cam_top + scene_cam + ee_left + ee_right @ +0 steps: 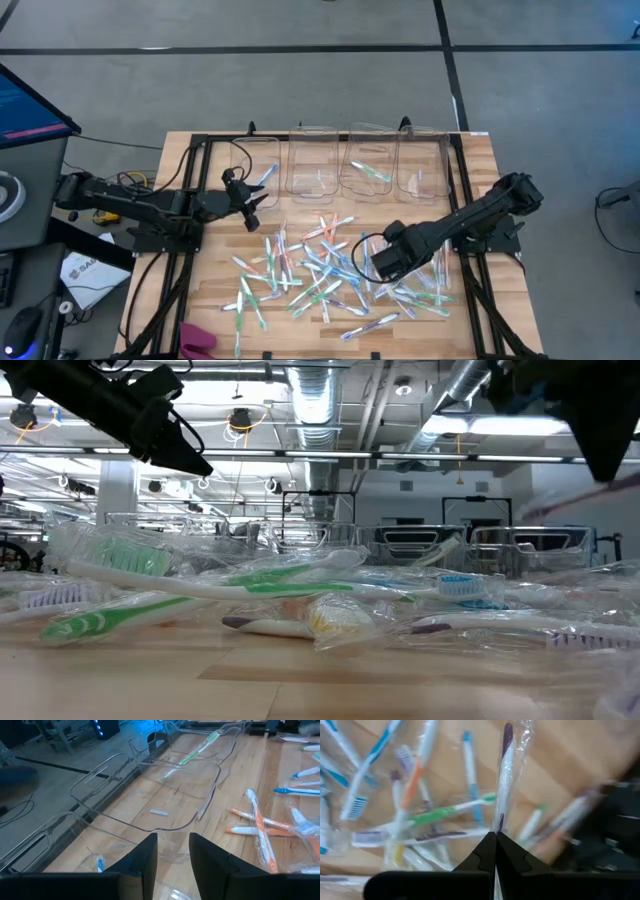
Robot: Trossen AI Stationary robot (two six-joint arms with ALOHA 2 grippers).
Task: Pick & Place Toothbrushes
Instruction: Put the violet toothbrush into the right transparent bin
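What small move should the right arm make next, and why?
Probably move toward the bins: the right gripper has its jaws shut on a wrapped purple-accented toothbrush, well above the scattered pile; the clear plastic bins stand farther back.

Both arms are matte black, built of boxy links. The left arm carries a black cable looping above its gripper, with orange wiring farther back from the fingers. The right gripper has flat, wedge-shaped black fingers with stepped inner edges.
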